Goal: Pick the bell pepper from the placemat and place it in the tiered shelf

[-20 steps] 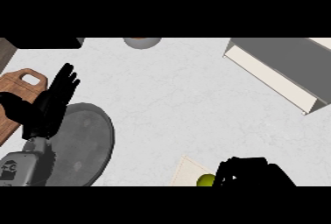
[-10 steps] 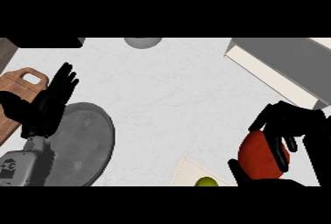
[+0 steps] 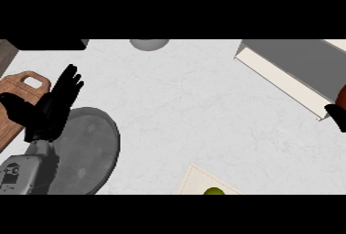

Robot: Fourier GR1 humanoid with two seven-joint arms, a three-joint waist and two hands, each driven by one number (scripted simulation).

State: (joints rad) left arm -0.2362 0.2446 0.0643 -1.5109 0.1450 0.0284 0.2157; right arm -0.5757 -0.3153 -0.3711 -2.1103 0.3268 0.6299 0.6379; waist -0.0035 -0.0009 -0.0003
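Observation:
The red bell pepper (image 3: 341,97) shows only as a sliver at the right edge, just off the near end of the white tiered shelf (image 3: 287,68). A black part of my right hand (image 3: 336,115) curls under it there; the rest of that hand is out of view. The beige placemat (image 3: 197,182) lies at the lower edge, with a small green item (image 3: 214,191) on it. My left hand (image 3: 49,109) rests open at the left, fingers up, over the rim of a grey plate.
A round grey plate (image 3: 91,153) lies at the lower left, beside a wooden cutting board (image 3: 20,87). A grey bowl (image 3: 148,44) sits at the far edge, and a dark block (image 3: 47,44) fills the far left corner.
My right hand has carried the bell pepper up from the placemat and away to the right, toward the shelf, until it is nearly out of view. The left hand has not moved.

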